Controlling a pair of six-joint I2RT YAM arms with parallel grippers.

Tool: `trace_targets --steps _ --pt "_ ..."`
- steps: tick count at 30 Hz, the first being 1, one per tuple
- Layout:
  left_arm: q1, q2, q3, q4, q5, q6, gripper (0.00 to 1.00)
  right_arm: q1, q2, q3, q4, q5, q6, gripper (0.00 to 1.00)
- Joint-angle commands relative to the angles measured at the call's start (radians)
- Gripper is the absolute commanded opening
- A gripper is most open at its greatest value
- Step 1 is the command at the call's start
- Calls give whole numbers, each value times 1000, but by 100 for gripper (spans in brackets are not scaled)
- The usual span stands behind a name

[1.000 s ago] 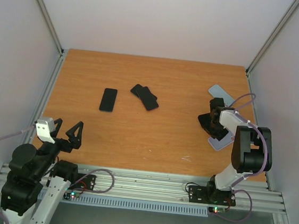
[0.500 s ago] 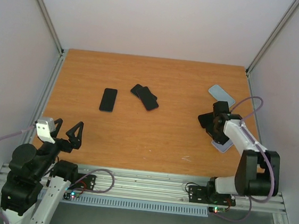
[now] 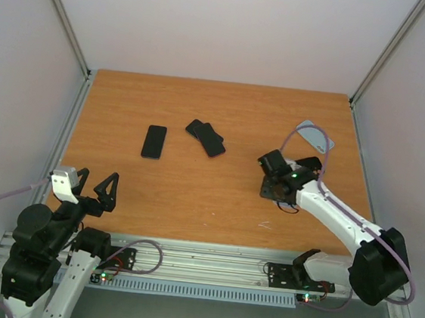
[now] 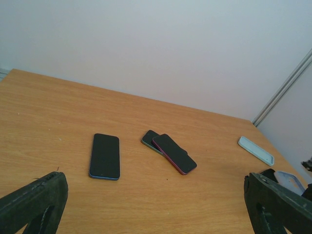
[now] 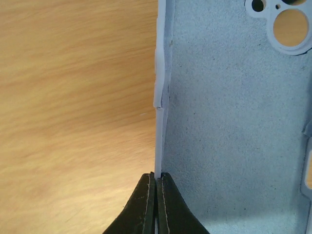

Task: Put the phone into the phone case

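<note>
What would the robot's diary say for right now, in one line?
left jaws: open | right jaws: shut on phone case side wall | lone phone: flat on table, not in case

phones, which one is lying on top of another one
The pink-edged phone: it overlaps the green-edged phone and hides part of it. The blue-edged phone lies flat by itself to the left.

Left arm (image 3: pixel 40 243) now — black rounded joints, white shell sections, a white camera box (image 3: pixel 64 181) at the wrist, black triangular fingers (image 4: pixel 34 204). Right arm (image 3: pixel 336 214): long white link, black joints, a green light (image 3: pixel 294 175) glowing. Lilac cables (image 3: pixel 310 133) loop off both — red-green lights (image 3: pixel 101 278) at the bases.
</note>
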Motion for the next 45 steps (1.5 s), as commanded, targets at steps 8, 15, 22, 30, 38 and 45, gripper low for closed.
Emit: trace_targets --steps 8,15,22,30,38,45 --pt "3 9 -10 44 14 7 99 440 275 182 101 33 -68 1" --pt "3 17 -10 49 23 8 99 530 417 259 172 -43 -61 1" --pt "3 21 -11 50 28 9 100 533 495 249 246 -105 -65 1" --pt "3 22 -11 49 29 9 99 532 536 247 278 -133 -75 6" --pt "3 23 -11 51 31 9 99 532 491 244 258 -121 -96 25" --pt "3 24 -13 52 34 9 99 493 388 247 235 -106 -180 58"
